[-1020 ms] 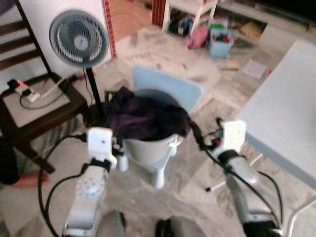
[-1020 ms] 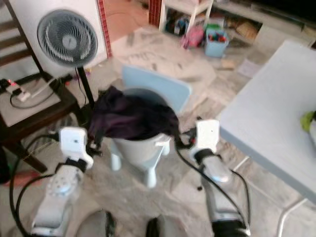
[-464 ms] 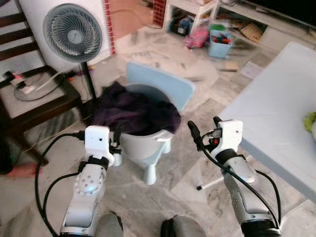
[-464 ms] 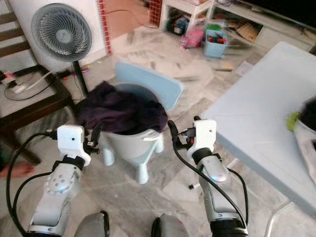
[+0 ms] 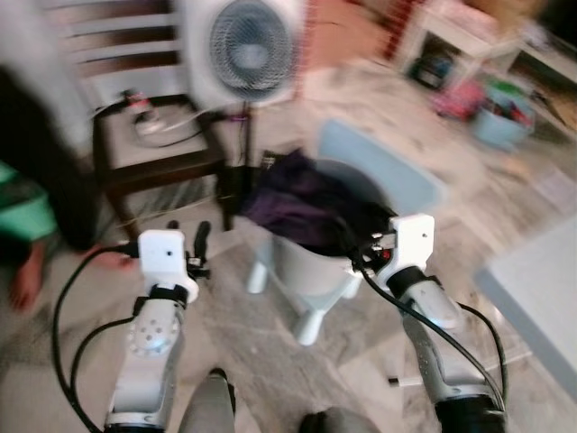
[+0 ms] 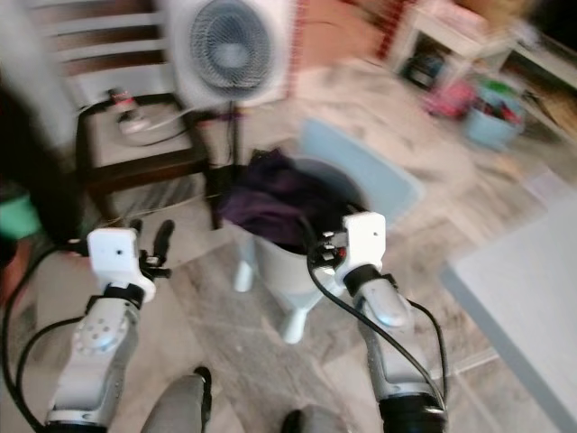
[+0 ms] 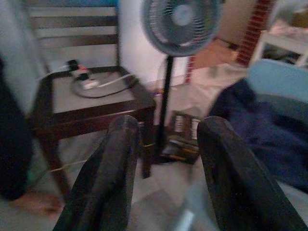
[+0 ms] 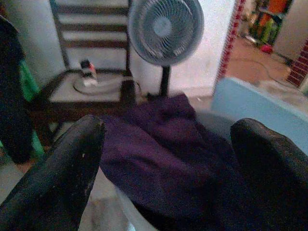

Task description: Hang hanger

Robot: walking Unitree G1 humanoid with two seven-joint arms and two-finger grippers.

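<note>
Purple cloth [image 5: 311,203] lies heaped in a grey tub [image 5: 311,266] that stands on a small pale blue chair on the marble floor [image 5: 261,334]. Both silver arms reach forward and slightly inward, bent at the elbow. The left tool [image 5: 185,242] hovers over the floor, left of the tub, with its two black fingers [image 7: 113,159] spread apart and gripping nothing. The right tool [image 5: 361,244] hangs just at the tub's rim, right above the cloth, and its fingers [image 8: 72,154] are spread wide and empty too. A dark wooden chair [image 5: 149,153] with a power strip [image 5: 149,122] on its seat stands behind, next to a standing fan [image 5: 248,41]. I cannot make out a hanger; the head views are blurred.
</note>
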